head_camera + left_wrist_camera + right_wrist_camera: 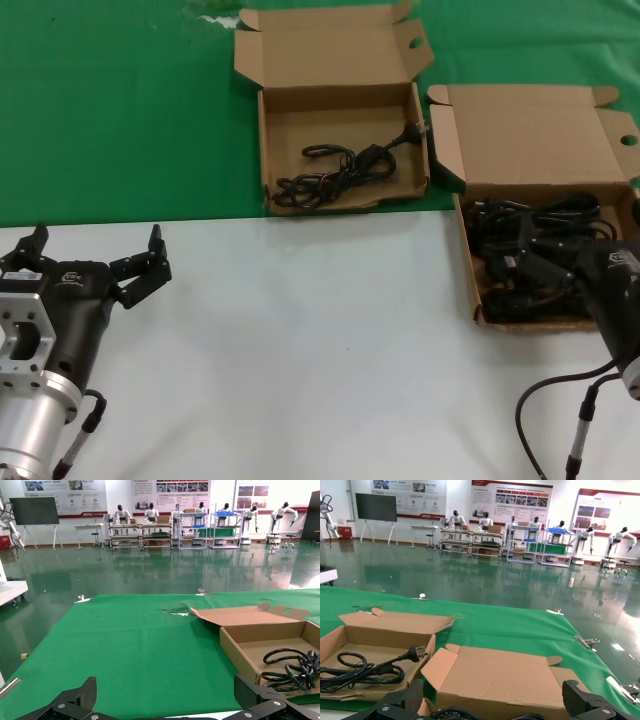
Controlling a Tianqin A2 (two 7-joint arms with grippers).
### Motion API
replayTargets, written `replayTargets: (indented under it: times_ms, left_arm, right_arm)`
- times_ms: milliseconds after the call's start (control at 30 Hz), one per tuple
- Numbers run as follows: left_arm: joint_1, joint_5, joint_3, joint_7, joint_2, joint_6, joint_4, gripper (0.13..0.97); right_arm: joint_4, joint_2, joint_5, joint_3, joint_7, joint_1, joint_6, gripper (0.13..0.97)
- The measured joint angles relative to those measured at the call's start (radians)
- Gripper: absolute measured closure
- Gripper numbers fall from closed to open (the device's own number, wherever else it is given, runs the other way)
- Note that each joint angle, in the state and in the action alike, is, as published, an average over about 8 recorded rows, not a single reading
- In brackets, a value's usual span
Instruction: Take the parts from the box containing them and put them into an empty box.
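Head view: one cord (pixel 335 170) in left box (pixel 345 195), many in right box (pixel 480 300); left gripper (pixel 95 255) jaws wide.

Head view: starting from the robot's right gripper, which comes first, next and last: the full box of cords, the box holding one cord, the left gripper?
From the right gripper:
1. Box full of cords, directly beneath it on the right.
2. Box with one cord, farther back, toward the middle.
3. Left gripper, far across on the left, fingers spread.

Two shallow brown corrugated cardboard boxes, one squarish (pixel 340 150) and one slightly wider (pixel 540 200); thin black cords (pixel 345 170) inside both; plain green cloth (pixel 110 110) behind; pale grey-white tabletop (pixel 320 340) in front.
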Motion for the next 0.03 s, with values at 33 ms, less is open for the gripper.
replayTargets:
  times_ms: [33]
  left_arm:
    - [0.0,0.0,0.0,0.0,0.0,0.0,0.0,0.132]
  right_arm:
    - [0.0,0.0,0.0,0.0,0.0,0.0,0.0,0.129]
